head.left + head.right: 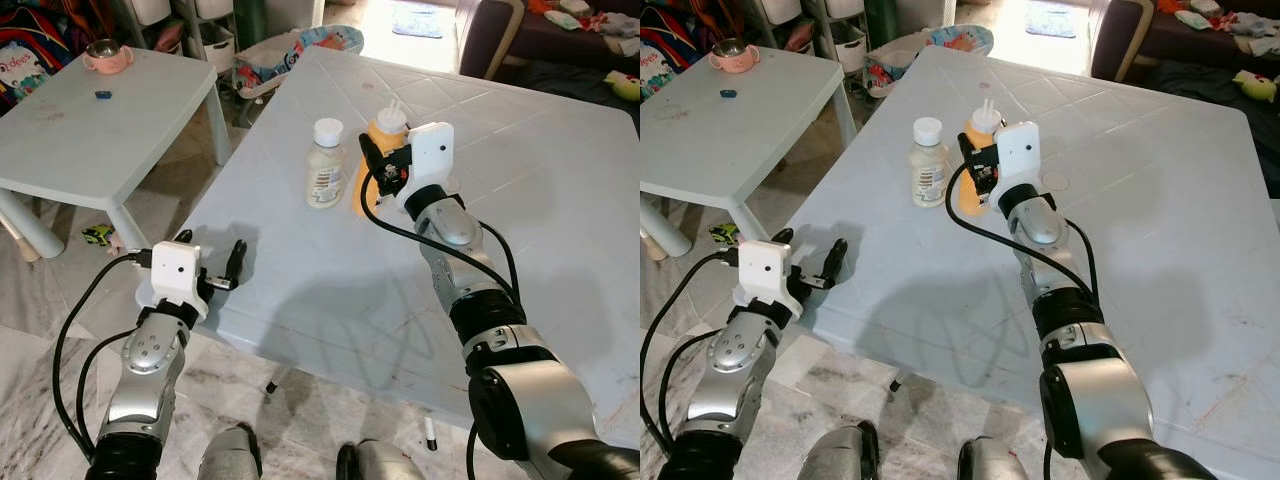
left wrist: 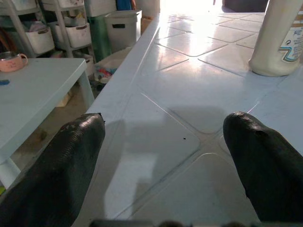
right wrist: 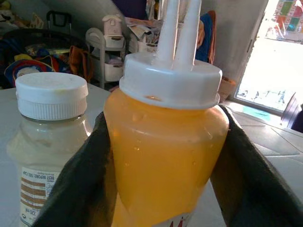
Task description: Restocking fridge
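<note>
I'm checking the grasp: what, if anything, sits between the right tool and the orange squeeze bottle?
Nothing visible. The right tool already has a finger on each side of the orange squeeze bottle. The cream-coloured bottle stands beside it on the robot's left, outside the fingers.

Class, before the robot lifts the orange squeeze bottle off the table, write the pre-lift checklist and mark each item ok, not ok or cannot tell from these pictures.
1. Right hand has a finger on each side of the orange squeeze bottle with a white twin-nozzle cap: ok.
2. Fingers pressing firmly on the bottle: cannot tell.
3. Bottle upright on the pale blue plastic table: ok.
4. Cream bottle with a white screw cap stands apart from the orange one: ok, though close beside it.
5. Left hand open, low at the table's near edge, away from both bottles: ok.
6. Cap seated tight: cannot tell.
</note>
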You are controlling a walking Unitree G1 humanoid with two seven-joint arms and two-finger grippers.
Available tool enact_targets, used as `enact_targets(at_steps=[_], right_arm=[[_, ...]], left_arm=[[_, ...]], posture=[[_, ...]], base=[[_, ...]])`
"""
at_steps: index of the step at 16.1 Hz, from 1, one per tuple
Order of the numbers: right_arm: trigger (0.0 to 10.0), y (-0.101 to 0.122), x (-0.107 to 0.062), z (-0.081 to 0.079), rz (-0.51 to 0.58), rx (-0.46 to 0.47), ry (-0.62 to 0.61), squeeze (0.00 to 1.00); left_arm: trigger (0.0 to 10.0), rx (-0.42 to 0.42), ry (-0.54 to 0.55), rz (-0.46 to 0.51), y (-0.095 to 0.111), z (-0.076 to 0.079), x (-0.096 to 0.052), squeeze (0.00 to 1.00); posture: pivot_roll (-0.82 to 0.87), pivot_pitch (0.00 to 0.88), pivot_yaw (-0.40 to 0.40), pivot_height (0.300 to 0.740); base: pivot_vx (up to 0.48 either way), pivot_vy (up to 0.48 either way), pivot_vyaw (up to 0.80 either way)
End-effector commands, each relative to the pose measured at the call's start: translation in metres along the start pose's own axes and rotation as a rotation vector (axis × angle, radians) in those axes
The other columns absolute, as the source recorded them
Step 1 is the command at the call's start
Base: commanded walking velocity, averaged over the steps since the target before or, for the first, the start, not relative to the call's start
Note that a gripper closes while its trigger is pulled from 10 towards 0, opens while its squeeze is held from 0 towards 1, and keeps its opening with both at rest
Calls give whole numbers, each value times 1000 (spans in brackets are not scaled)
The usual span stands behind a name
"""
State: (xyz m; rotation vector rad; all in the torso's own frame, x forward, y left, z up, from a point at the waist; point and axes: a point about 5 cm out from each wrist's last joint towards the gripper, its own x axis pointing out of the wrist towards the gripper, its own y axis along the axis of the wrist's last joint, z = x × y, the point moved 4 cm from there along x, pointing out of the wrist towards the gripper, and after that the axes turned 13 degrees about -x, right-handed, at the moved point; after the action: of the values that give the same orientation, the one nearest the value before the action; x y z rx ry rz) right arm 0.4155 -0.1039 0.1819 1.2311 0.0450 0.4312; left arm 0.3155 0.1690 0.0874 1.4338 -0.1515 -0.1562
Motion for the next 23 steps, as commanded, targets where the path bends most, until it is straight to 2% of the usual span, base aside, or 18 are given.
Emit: enact_targets(at_steps=[1, 2, 4, 6, 8, 9, 13, 15, 16, 17, 19, 23], right_arm=[[8902, 4, 2, 3, 14, -7, 1, 0], [10000, 4, 2, 3, 12, -11, 4, 0], [10000, 3, 1, 5, 9, -6, -1, 0], [10000, -3, -4, 15, -26, 57, -42, 0], [10000, -8, -12, 18, -40, 17, 5, 0], [10000, -7, -16, 18, -38, 9, 20, 0], [10000, -6, -40, 8, -42, 100, 8, 0], [10000, -9, -58, -3, -24, 149, -35, 0], [10000, -7, -64, -4, -6, 123, -52, 0], [10000, -9, -71, 1, -25, 130, -120, 0], [10000, -16, -78, 10, -69, 177, -193, 0], [10000, -18, -83, 5, -92, 154, -167, 0]], left_arm=[[10000, 3, 13, -65, -15, -3, -4, 0], [10000, 2, 15, -66, -15, -4, -5, 0], [10000, 3, 52, -94, -19, -9, -6, 0], [10000, 19, 62, -98, -17, -13, -5, 0], [10000, 38, 54, -101, -15, -15, -3, 0], [10000, 44, 49, -102, -14, -15, -3, 0], [10000, 4, 86, -120, -21, -18, -15, 0], [10000, -19, 111, -118, -26, -16, -25, 0], [10000, -16, 116, -114, -25, -16, -26, 0], [10000, -13, 137, -102, -23, -20, -27, 0], [10000, -18, 158, -97, -20, -26, -26, 0], [10000, -9, 148, -99, -18, -24, -20, 0]], posture=[[30, 100, -40, 740], [30, 100, -40, 740], [27, 100, -37, 740], [23, 105, -19, 740], [16, 108, -13, 740], [8, 112, -9, 740], [-17, 90, -12, 740], [-8, 74, -30, 740], [-1, 73, -39, 740], [3, 72, -49, 740], [2, 72, -50, 740], [-7, 64, -48, 740]], base=[[0, 0, 0], [0, 0, 0], [0, 0, 0], [0, 0, 0], [0, 0, 0], [0, 0, 0], [0, 0, 0], [0, 0, 722], [0, 0, 800], [0, 0, 800], [0, 0, 800], [-187, 0, 800]])
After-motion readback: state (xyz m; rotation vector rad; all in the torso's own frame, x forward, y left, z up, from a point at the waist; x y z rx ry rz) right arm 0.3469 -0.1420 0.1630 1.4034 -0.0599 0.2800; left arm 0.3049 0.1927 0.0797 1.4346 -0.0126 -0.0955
